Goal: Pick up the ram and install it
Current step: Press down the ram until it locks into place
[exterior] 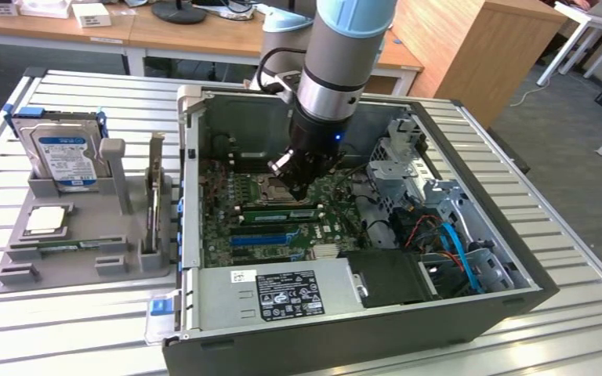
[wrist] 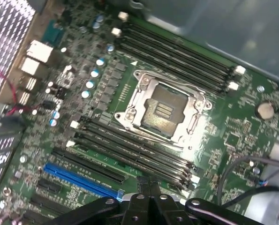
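The ram [exterior: 278, 213], a narrow green stick with a pale label, lies along the memory slots on the motherboard [exterior: 228, 227] inside the open computer case [exterior: 510, 290]. My gripper [exterior: 299, 188] reaches down into the case and hangs just above the ram's far end, beside the empty processor socket [exterior: 270, 186]. In the wrist view my gripper [wrist: 146, 183] is shut, black fingers pressed together with nothing between them. Its tips sit right over the bank of dark memory slots [wrist: 130, 150] beside the silver socket [wrist: 165, 110]. Whether the tips touch the ram I cannot tell.
A grey parts tray [exterior: 13, 274] stands on the slatted table at the exterior view's left. It holds a silver hard drive [exterior: 66, 153], a square processor chip [exterior: 48, 221] and an upright card [exterior: 154, 196]. The power supply [exterior: 280, 294], drive cage [exterior: 395, 160] and cables [exterior: 447, 243] crowd the case.
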Controlling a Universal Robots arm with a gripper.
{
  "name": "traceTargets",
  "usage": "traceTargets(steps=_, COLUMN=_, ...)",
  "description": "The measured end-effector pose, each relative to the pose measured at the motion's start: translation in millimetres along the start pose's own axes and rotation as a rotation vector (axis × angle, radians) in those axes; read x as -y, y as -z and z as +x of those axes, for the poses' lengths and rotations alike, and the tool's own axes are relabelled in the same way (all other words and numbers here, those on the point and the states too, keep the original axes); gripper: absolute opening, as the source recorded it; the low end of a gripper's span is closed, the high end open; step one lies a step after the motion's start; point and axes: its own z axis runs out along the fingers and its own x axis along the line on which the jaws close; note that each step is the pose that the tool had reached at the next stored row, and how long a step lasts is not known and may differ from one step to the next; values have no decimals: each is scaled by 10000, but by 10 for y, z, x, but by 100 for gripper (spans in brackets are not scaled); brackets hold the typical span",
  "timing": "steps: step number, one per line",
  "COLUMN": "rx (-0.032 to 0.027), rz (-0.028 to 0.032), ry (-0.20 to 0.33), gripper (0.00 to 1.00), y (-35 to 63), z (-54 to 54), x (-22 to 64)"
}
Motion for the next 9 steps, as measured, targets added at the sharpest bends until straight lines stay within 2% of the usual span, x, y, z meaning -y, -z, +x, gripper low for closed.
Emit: traceTargets(steps=9, rx=55, rz=32, ry=-1470, gripper=11, y=-9, z=0, x=0)
